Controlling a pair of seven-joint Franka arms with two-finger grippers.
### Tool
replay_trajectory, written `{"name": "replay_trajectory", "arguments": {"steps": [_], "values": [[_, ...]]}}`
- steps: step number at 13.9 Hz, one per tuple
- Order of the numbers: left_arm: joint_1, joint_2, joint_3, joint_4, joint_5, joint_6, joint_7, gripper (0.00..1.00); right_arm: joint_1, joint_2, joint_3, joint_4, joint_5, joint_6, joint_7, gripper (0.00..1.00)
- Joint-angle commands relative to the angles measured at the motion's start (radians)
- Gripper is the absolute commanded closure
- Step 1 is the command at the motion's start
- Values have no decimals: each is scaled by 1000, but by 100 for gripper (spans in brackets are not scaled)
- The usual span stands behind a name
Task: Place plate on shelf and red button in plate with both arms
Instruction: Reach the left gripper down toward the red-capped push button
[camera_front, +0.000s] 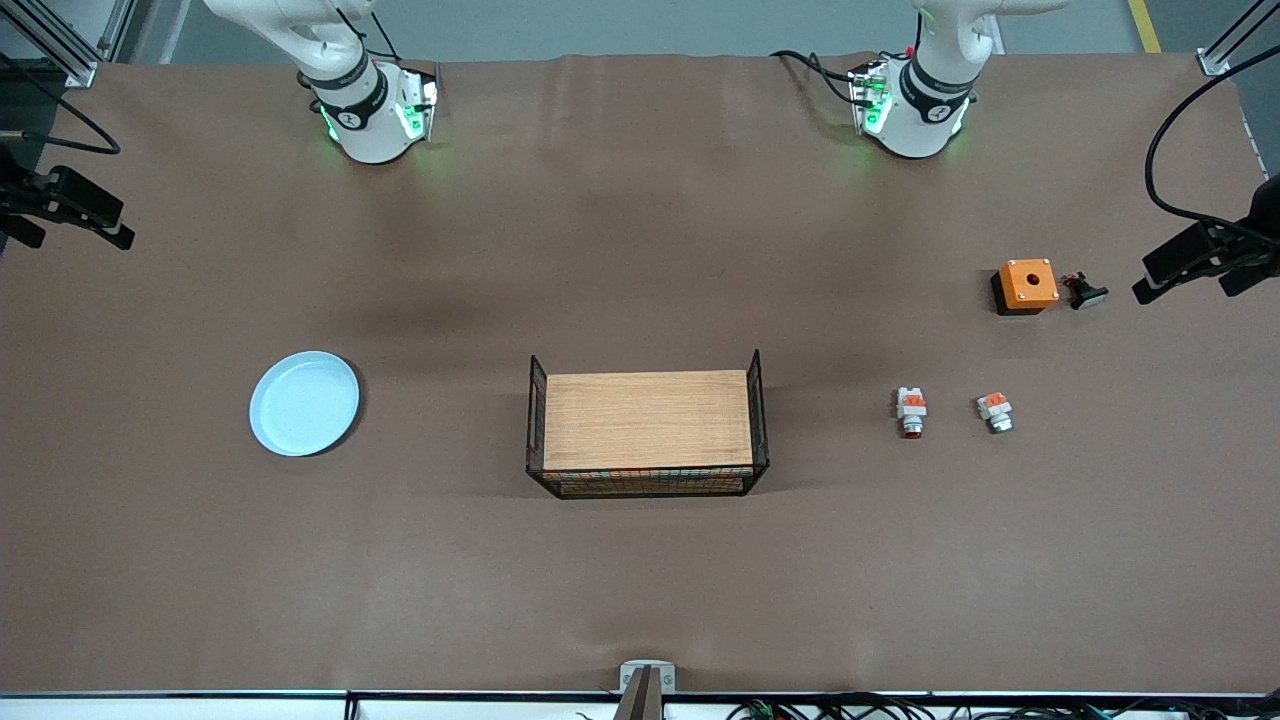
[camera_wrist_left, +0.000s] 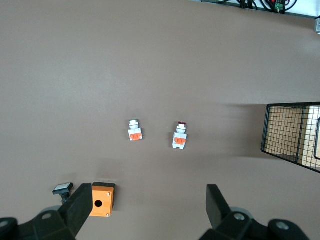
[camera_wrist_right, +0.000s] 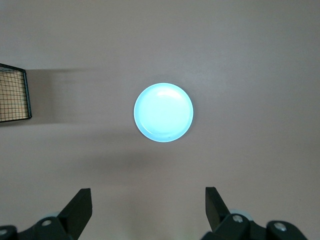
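Hovering high with both jaws released, right gripper (camera_wrist_right: 145, 210) over plate (camera_wrist_right: 163, 112), left gripper (camera_wrist_left: 150, 210) probably needing descent onto red button (camera_wrist_left: 180, 137).

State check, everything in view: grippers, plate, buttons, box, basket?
left gripper: open, empty, up over the button parts
right gripper: open, empty, up over the plate
plate: empty, flat on table
red button: lying on its side
silver-tipped button: lying on its side
black button: tipped over beside orange box
orange box: hole unfilled
wire basket: wooden board on top
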Motion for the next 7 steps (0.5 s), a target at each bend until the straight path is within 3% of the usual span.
{"name": "replay_trajectory", "arguments": {"steps": [1,7], "values": [[-7,4,3,11,16,-21,-10,0,-20,-31,4,-34,41,14,-14,0],[-1,6,4,16,16,-21,2,0,-23,-31,5,-32,40,11,-19,0]]}}
